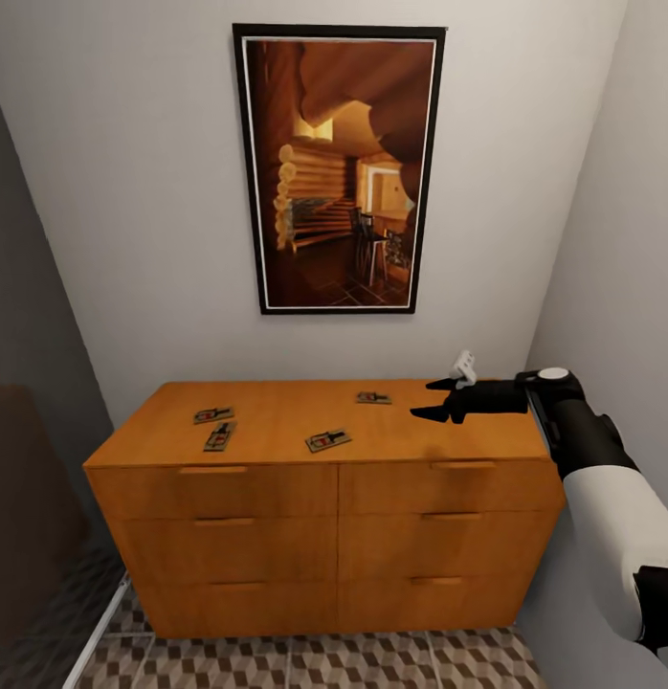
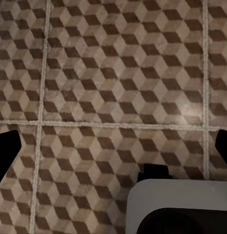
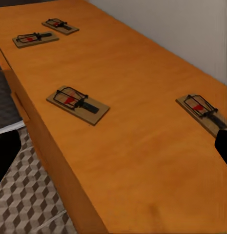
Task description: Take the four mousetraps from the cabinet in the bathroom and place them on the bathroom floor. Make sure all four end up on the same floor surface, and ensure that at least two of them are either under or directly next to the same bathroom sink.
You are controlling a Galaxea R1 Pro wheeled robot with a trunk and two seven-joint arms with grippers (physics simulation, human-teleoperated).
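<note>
Several mousetraps lie flat on top of the orange-brown cabinet (image 1: pixel 277 478): two close together at the left (image 1: pixel 212 414) (image 1: pixel 219 436), one near the front middle (image 1: pixel 327 440), and one toward the back right (image 1: pixel 373 397). My right gripper (image 1: pixel 432 399) hovers open just above the cabinet top at its right end, beside the back-right trap and holding nothing. The right wrist view looks along the top, with that trap (image 3: pixel 203 112) nearest and the middle one (image 3: pixel 77 104) further off. My left gripper (image 2: pixel 113 151) hangs open over the cube-patterned bathroom floor (image 2: pixel 118 73). The sink is out of view.
A framed picture (image 1: pixel 339 167) hangs on the wall above the cabinet. The right wall stands close beside my right arm (image 1: pixel 602 478). A dark bulky shape (image 1: pixel 28 498) sits left of the cabinet. Patterned floor (image 1: pixel 324 660) runs in front of the drawers.
</note>
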